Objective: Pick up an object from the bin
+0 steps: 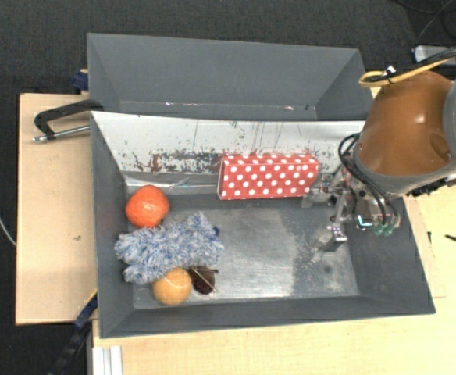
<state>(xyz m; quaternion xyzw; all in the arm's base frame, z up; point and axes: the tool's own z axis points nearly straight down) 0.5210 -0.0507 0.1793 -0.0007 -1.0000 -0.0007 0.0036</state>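
Note:
My gripper (333,237) hangs over the right part of the bin floor, its fingers pointing down with nothing between them. A red box with white polka dots (267,176) lies along the back wall, just up and left of the gripper. The bare floor lies directly under the fingertips.
At the left side sit an orange ball (147,207), a fluffy blue-grey cloth (168,247), a smaller yellow-orange ball (172,287) and a dark brown piece (204,280) beside it. The arm with its orange cover comes in from the right.

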